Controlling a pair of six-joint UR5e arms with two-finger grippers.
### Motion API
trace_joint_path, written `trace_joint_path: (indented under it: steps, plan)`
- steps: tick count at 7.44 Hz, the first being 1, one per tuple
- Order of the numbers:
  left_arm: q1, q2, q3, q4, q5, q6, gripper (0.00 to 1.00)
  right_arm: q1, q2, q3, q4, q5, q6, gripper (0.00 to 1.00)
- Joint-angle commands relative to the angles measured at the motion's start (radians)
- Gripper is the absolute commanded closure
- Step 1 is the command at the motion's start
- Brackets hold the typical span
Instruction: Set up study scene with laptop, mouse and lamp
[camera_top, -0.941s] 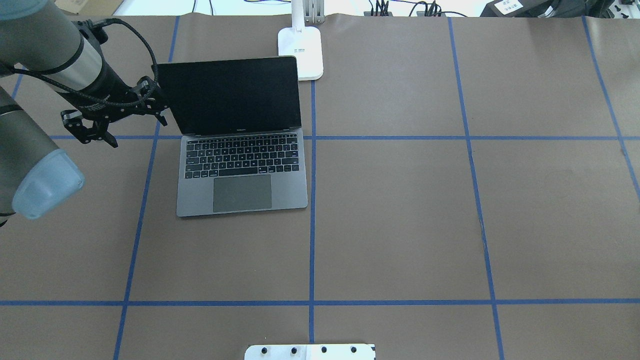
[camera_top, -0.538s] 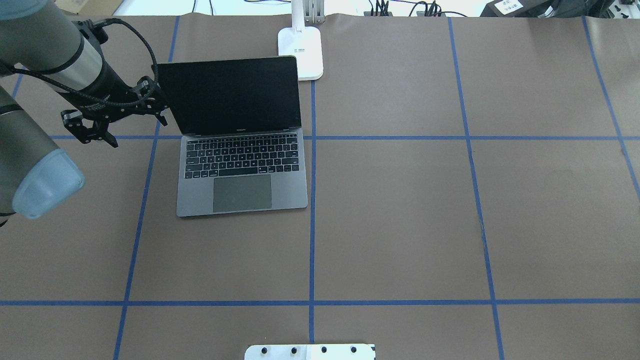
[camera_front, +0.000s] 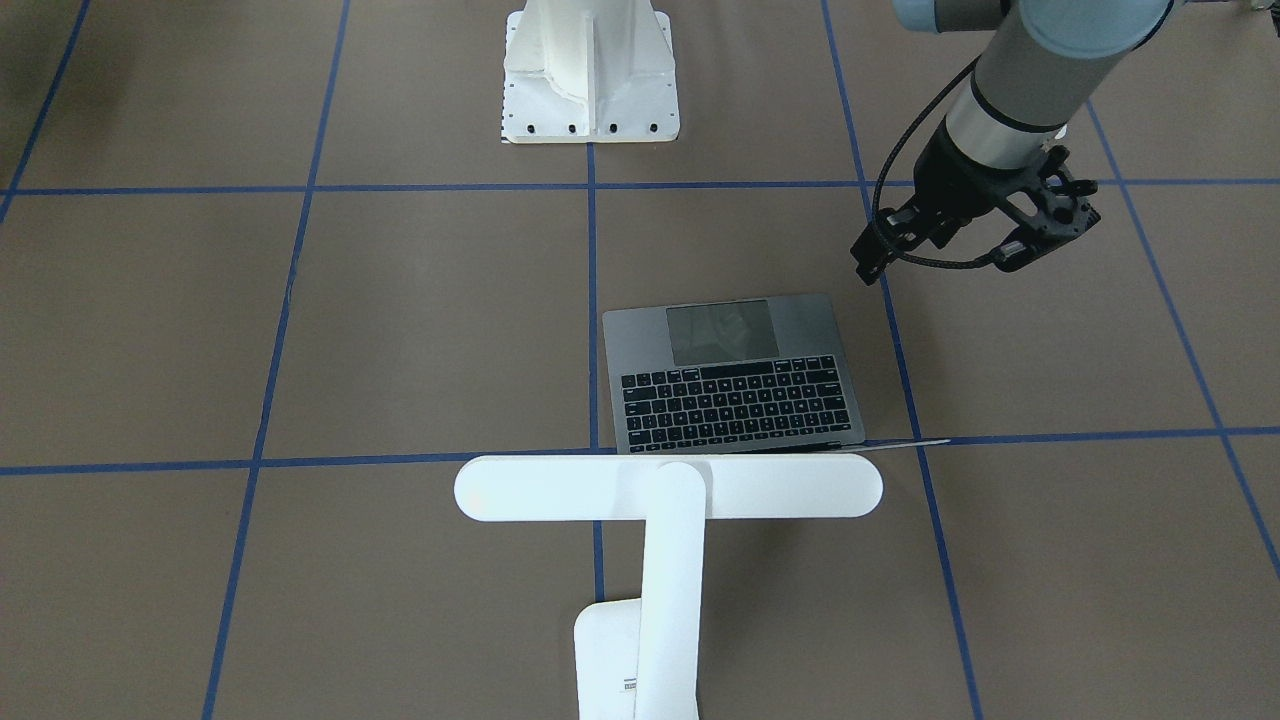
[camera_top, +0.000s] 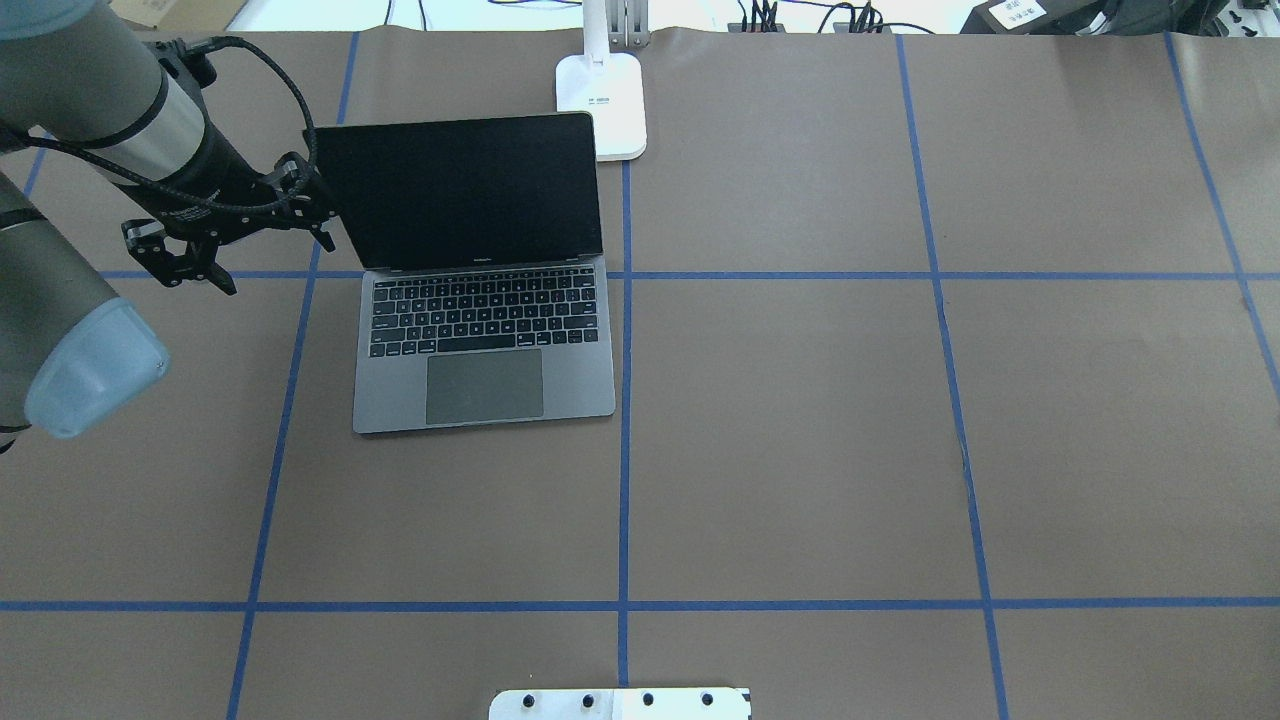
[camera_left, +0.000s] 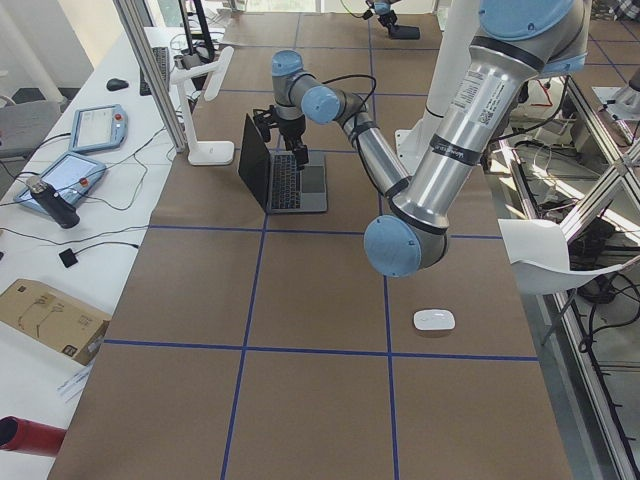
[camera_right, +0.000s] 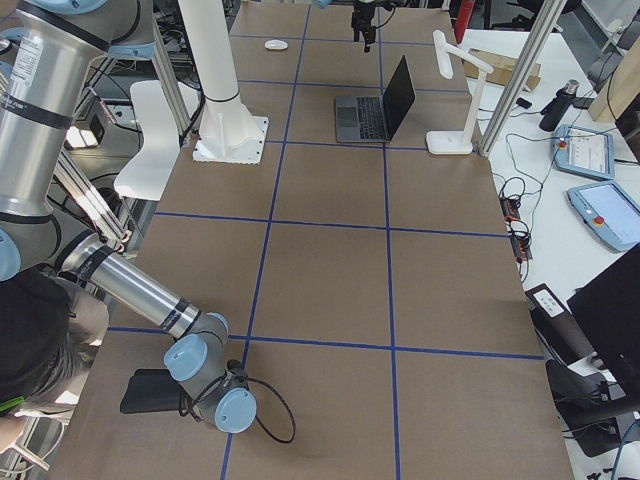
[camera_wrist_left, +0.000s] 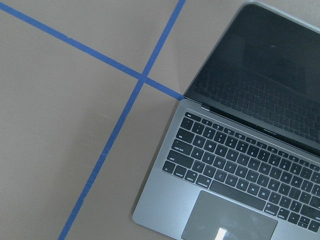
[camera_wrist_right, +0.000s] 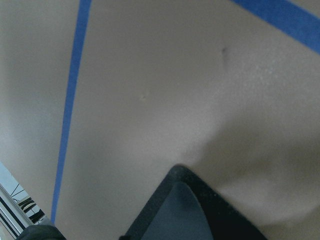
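The laptop (camera_top: 480, 330) (camera_front: 735, 375) (camera_wrist_left: 240, 165) stands open on the brown table, its screen dark. Behind it is the white lamp (camera_front: 668, 487), its base (camera_top: 602, 105) at the far edge. My left gripper (camera_top: 275, 265) (camera_front: 935, 268) hovers open and empty just off the laptop's left side, level with the screen hinge. The white mouse (camera_left: 434, 320) (camera_right: 275, 44) lies far off at the table's left end. My right gripper (camera_right: 215, 400) is low at the right end beside a flat black pad (camera_right: 150, 392); I cannot tell whether it is open or shut.
The white ribbed pedestal (camera_front: 590, 70) (camera_top: 620, 703) is bolted at the robot's side of the table. Blue tape lines grid the brown surface. Tablets and cables (camera_left: 95, 125) lie on a side bench. A person (camera_right: 30, 350) sits near the right end.
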Motion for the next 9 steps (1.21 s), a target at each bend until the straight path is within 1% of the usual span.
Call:
trace_joint_path:
  steps: [1,2,4,5,6,7,8,9]
  plan:
    - [0.0,-0.001,0.001,0.0,0.0,0.001,0.0,0.003,-0.015,0.007,0.0,0.0,-0.003,1.0]
    - [0.0,-0.007,0.001,0.002,0.0,0.001,0.0,0.009,-0.017,0.018,-0.004,0.002,0.0,1.0]
    - [0.0,-0.012,-0.002,-0.002,0.0,0.005,0.0,0.087,-0.017,0.069,-0.03,0.003,0.008,1.0]
    - [-0.002,-0.009,-0.003,-0.014,0.026,0.011,0.0,0.101,0.002,0.159,-0.173,0.0,0.014,1.0]
    - [-0.002,-0.005,-0.006,-0.012,0.035,0.036,0.0,0.125,0.049,0.251,-0.32,-0.03,0.019,1.0]
    - [-0.003,-0.004,-0.005,-0.012,0.035,0.056,0.0,0.154,0.131,0.301,-0.449,-0.078,0.04,1.0]
    - [-0.005,0.002,-0.003,-0.012,0.035,0.095,0.0,0.168,0.207,0.347,-0.584,-0.077,0.072,1.0]
    - [-0.008,0.004,-0.003,-0.012,0.035,0.114,0.0,0.168,0.264,0.408,-0.66,-0.074,0.162,1.0]
